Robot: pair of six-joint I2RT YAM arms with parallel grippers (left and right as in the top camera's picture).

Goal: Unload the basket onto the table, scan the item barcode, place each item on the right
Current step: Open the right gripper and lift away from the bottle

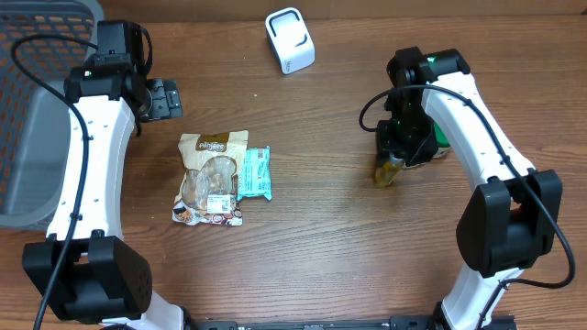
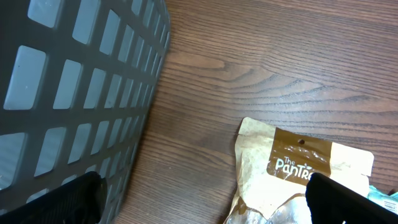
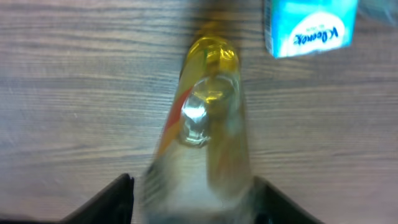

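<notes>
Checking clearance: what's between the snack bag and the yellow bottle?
Overhead view: a teal packet beside the snack bag, then bare wood to the bottle.

Bright even light; bottle blurred in right wrist view.

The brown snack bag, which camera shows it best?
Overhead: the whole snack bag lies in view beside a teal packet. The left wrist view catches only its top edge with part of the logo; the right wrist view shows none of it.
</notes>
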